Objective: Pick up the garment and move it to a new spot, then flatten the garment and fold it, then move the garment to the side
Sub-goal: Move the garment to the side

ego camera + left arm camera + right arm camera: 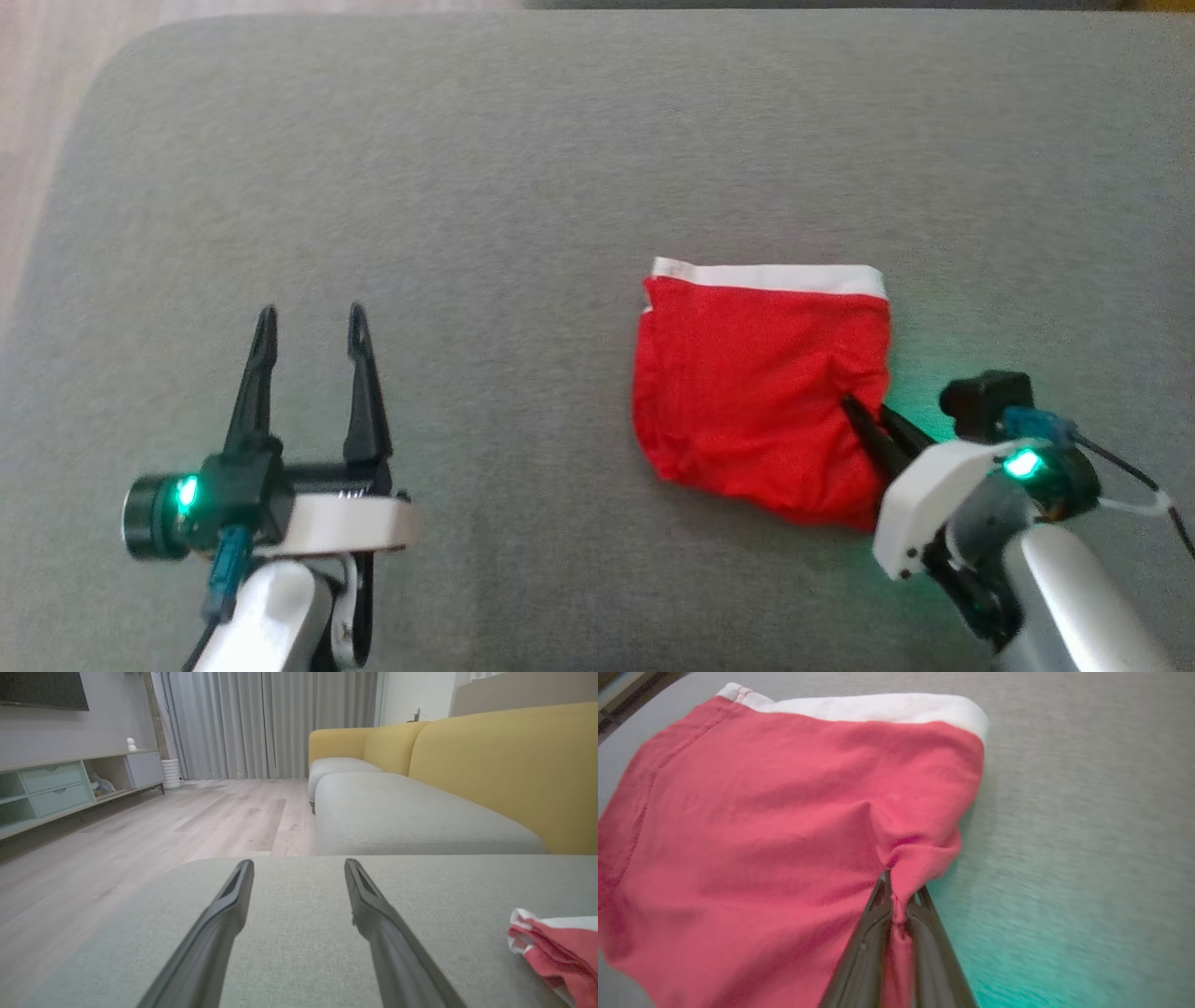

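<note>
Garment (pixel 761 392), red with white waistband, right of centre in the head view on the grey cushion (pixel 467 168): judged light, limp, quick to bunch; right gripper (pixel 864 407) pinched on its right-edge fold, left gripper (pixel 311 322) wide, empty, lower left.

— Where have you got the rig today?

— In a home, a living room by my feeds. From the left wrist I see a long sofa (pixel 504 765) with yellow backs and grey seat cushions (pixel 411 816).

— Anything besides the sofa?

— Pale wood-plank floor (pixel 187 816), and grey curtains (pixel 261 723) hanging full length on the far wall. A dark flat screen (pixel 42 690) is mounted above a low cabinet (pixel 60 788) with pale green drawers and open shelves. I'm working over a grey upholstered seat (pixel 467 140).
</note>
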Controlling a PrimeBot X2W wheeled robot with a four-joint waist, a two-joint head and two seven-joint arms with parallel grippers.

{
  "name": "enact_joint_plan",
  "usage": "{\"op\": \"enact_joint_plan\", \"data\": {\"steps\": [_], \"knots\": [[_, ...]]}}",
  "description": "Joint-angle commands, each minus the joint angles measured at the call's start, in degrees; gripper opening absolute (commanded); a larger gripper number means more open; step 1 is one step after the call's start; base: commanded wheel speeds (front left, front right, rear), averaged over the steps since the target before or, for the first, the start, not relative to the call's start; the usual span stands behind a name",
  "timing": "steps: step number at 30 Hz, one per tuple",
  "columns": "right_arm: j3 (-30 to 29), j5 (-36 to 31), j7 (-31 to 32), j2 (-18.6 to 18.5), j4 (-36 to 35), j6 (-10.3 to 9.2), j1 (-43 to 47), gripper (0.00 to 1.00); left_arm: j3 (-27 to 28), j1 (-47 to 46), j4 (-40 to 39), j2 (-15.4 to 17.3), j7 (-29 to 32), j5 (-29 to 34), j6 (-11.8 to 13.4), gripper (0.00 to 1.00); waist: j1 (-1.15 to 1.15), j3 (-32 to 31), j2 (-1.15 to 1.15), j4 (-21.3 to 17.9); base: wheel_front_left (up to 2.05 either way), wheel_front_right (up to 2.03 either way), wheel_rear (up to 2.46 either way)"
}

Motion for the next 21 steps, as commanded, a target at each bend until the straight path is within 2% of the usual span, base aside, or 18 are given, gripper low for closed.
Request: {"op": "enact_joint_plan", "data": {"steps": [1,6,12,21], "knots": [[-0.25,-0.67,-0.13,-1.20,-2.50,-0.04,0.80,0.00,2.86,0.22,-1.71,0.82,-0.43,0.66,-0.38,1.00,0.00,-0.67,0.00,-2.58,0.00,0.00,0.00],[-2.18,-1.90,0.94,-4.34,-4.36,-0.04,2.37,0.00,3.62,1.21,-1.79,1.62,-0.44,1.57,-1.25,1.00,0.00,-0.50,0.00,-8.57,0.00,0.00,0.00],[-2.87,-1.74,1.52,-9.96,-4.66,-0.04,1.04,0.00,3.37,-0.02,-2.17,2.20,-0.19,2.13,-1.68,1.00,0.00,1.74,0.00,-14.70,0.00,0.00,0.00],[-3.79,-1.69,-0.76,-21.45,-0.44,-0.04,-6.15,0.00,1.56,-4.14,-2.46,2.07,0.80,3.42,-2.75,1.00,0.00,6.92,0.00,-18.64,0.00,0.00,0.00]]}}
